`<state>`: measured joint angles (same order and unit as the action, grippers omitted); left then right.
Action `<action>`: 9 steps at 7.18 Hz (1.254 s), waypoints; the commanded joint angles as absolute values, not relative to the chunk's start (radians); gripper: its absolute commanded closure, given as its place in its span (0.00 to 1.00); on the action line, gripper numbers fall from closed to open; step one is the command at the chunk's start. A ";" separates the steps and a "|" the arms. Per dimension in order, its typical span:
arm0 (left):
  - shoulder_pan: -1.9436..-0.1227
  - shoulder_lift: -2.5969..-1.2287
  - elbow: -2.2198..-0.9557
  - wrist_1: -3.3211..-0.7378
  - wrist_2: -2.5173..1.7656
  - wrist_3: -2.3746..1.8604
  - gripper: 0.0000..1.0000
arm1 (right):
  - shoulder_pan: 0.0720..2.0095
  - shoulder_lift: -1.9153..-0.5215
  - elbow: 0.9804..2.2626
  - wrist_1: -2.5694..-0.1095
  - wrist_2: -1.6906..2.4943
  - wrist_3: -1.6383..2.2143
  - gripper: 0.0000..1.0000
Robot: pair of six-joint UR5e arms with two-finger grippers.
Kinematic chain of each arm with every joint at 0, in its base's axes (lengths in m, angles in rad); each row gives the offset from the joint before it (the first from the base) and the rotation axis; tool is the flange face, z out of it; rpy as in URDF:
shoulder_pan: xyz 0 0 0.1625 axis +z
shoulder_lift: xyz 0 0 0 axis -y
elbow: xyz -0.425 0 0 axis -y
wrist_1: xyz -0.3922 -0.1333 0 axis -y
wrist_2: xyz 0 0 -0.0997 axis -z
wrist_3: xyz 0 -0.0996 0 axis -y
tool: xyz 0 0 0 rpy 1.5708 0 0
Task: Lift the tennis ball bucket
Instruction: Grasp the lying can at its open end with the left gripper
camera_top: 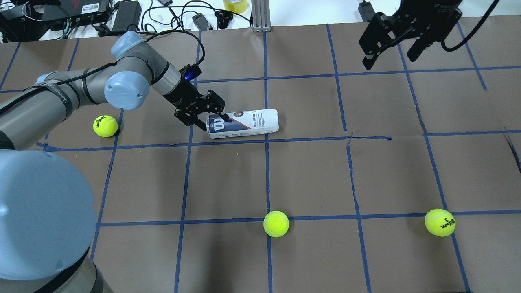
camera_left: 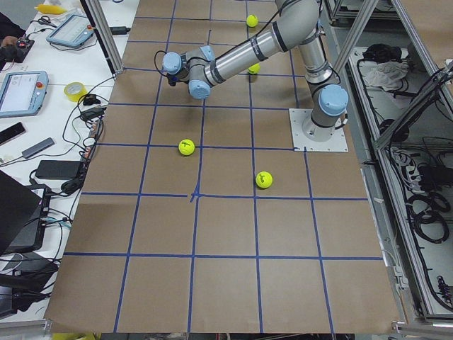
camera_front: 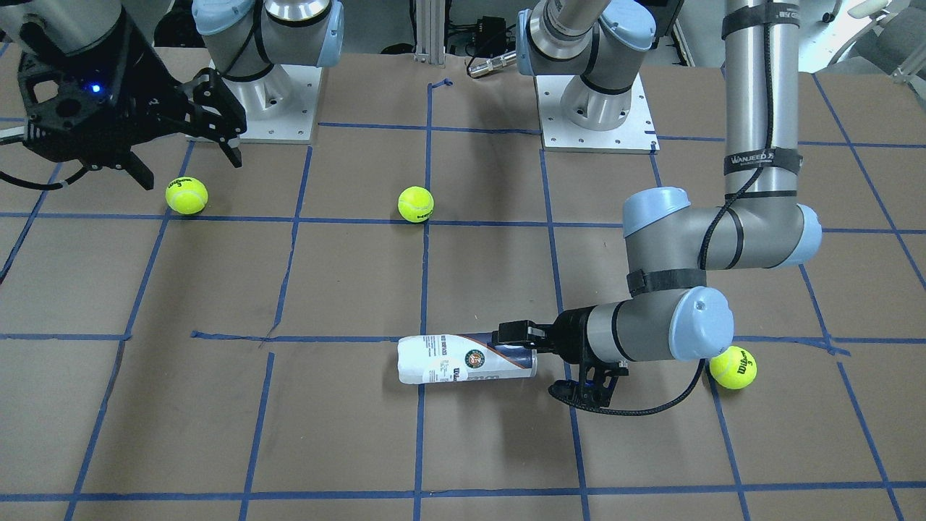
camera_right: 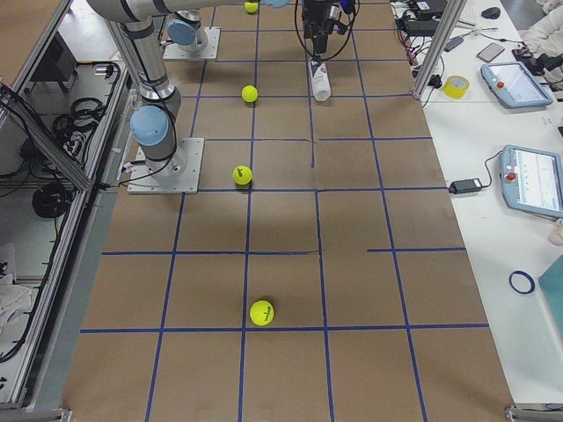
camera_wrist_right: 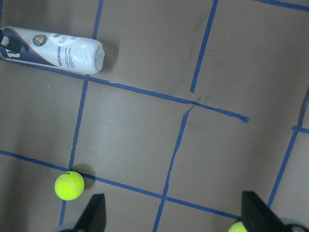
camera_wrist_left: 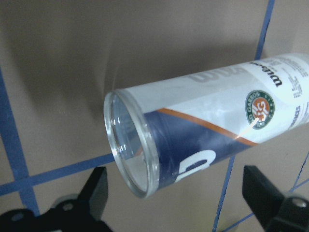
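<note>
Overhead exterior view: I logged the tennis ball bucket (camera_top: 244, 123) flat on the bench (camera_top: 309, 175), long axis pointing away from the left claw (camera_top: 213, 123), which was spread empty at its navy end. The right claw (camera_top: 388, 61), also spread and empty, stood well apart.

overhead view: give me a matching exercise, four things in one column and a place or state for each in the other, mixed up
1 tennis ball bucket
2 left tool
3 right tool
4 tennis ball marked 3

A open, raised, far from the bucket
B lying on its side on the table
C open, at the bucket's navy end
D yellow-green, on the robot's right side of the table

Pairs: 1-B, 2-C, 3-A, 4-D
</note>
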<state>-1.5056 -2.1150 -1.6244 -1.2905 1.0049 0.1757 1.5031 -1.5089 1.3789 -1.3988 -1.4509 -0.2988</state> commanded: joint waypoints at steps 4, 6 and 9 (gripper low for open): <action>-1.506 -2.088 -1.629 -1.301 0.798 0.163 1.00 | 1.470 -1.519 1.424 -1.405 -1.448 -0.307 0.00; -1.519 -2.048 -1.629 -1.304 0.729 0.120 1.00 | 1.470 -1.511 1.430 -1.407 -1.437 -0.307 0.00; -1.563 -1.967 -1.606 -1.289 0.722 -0.041 1.00 | 1.470 -1.509 1.428 -1.405 -1.431 -0.307 0.00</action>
<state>-1.5379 -2.0048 -1.6188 -1.2983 0.7038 0.0229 1.4695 -1.5100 1.4293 -1.4048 -1.4324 -0.3068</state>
